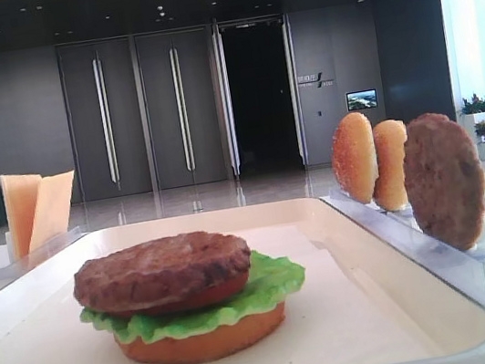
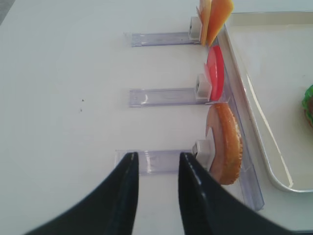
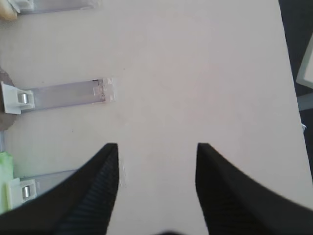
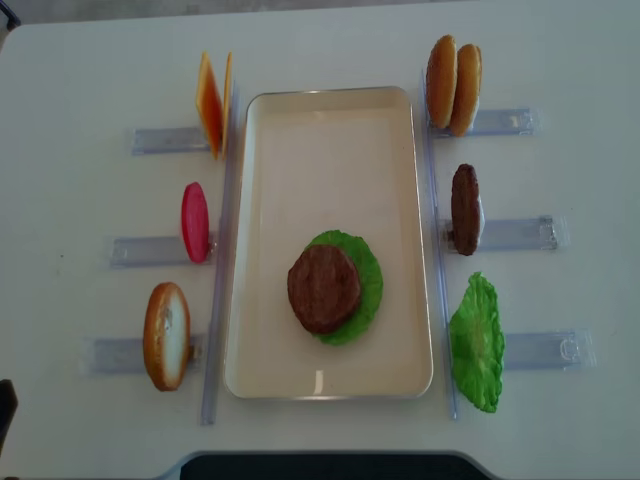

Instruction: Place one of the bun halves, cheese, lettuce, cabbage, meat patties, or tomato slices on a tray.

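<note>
On the cream tray (image 4: 330,130) sits a stack of a bun half (image 1: 203,341), lettuce (image 4: 365,270), a red slice and a meat patty (image 4: 323,288) on top. A second patty (image 4: 464,208), two bun halves (image 4: 452,84) and a lettuce leaf (image 4: 476,342) stand in the right racks. Cheese (image 4: 212,103), a tomato slice (image 4: 195,221) and a bun half (image 2: 226,142) stand in the left racks. My left gripper (image 2: 157,155) hovers left of that bun, its jaws slightly apart and empty. My right gripper (image 3: 157,146) is open over bare table.
Clear plastic racks (image 4: 520,233) stick out from both long sides of the tray, and a rack arm (image 3: 68,94) lies left of the right gripper. The table's dark edge (image 3: 298,39) runs along the right of the right wrist view.
</note>
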Available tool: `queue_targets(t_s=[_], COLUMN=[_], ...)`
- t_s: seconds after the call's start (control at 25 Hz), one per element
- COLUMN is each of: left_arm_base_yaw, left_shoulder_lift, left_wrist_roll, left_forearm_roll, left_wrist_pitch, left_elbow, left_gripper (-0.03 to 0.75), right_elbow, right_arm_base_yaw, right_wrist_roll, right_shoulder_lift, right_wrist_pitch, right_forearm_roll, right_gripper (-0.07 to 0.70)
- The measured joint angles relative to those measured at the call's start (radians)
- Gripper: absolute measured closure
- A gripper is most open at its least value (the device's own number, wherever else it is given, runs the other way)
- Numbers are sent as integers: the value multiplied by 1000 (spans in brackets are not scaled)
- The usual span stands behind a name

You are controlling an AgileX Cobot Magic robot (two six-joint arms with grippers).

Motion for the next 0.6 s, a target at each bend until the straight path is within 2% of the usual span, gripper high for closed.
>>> queue_targets(t_s=[0.28,0.6], left_arm_base_yaw=[0,0], left_shoulder_lift=[0,0], left_wrist_roll=[0,0], left_forearm_roll=[0,0], left_wrist_pitch=[0,0], left_elbow=[0,0], left_gripper=[496,496], right_elbow=[180,386], right_arm_base_yaw=[0,0], right_wrist_roll=[-27,-60], right_shoulder_lift=[-403,-679], right_wrist_pitch=[-10,-53], right_forearm_roll=[-1,-3], right_gripper=[260,260])
